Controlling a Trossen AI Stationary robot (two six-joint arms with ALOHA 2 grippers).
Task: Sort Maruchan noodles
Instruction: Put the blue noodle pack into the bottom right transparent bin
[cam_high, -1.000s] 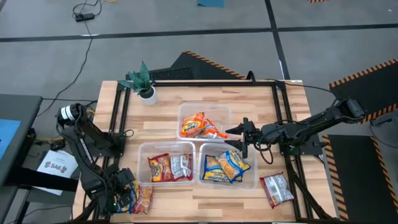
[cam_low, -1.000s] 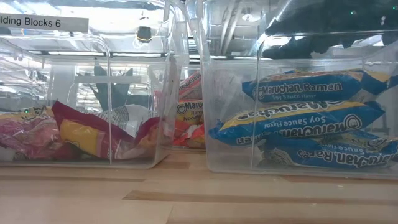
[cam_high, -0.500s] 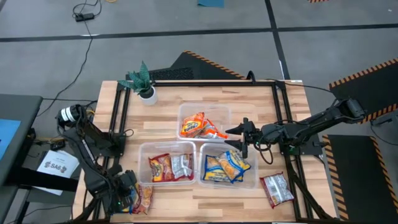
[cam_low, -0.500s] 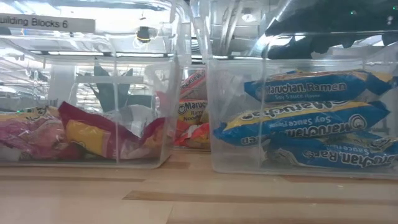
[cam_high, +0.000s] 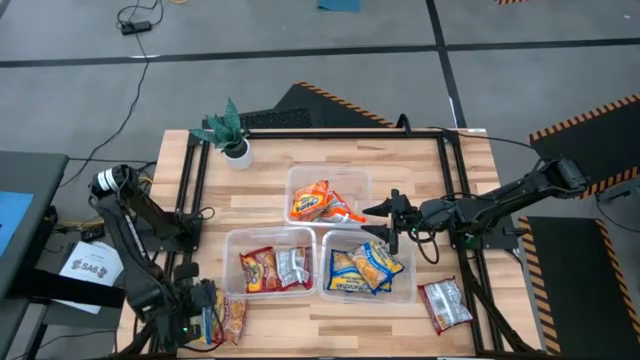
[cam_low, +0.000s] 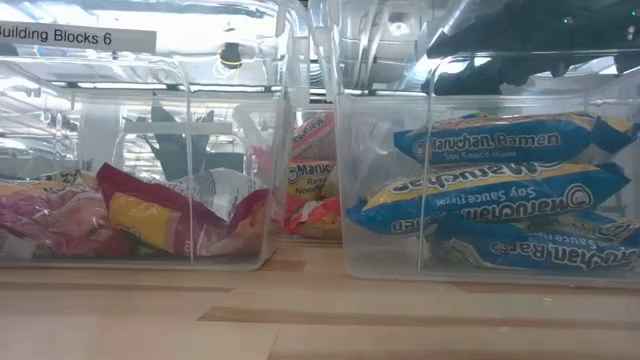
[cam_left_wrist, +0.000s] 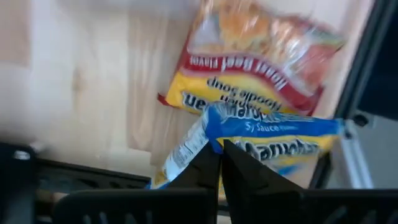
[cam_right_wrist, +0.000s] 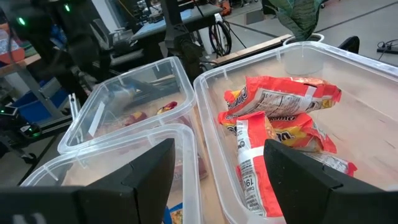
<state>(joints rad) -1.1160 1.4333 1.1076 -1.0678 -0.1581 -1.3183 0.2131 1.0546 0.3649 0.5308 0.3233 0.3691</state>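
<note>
At the table's near-left corner, the left gripper (cam_left_wrist: 219, 163) is pinching a crinkly blue-and-yellow soy-sauce noodle packet (cam_left_wrist: 261, 140) lying over a red-and-yellow packet (cam_left_wrist: 249, 62). Three clear plastic tubs (cam_high: 328, 178) are already holding sorted packets; another red packet (cam_high: 443, 303) is waiting bottom-right. The right gripper (cam_right_wrist: 214, 168) is hovering wide open, empty.

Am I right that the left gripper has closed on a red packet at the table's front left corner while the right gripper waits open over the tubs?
Not quite: the left wrist view shows the left gripper shut on a blue-and-yellow packet; the red packet lies beneath it. The rest stands, right gripper included.
</note>
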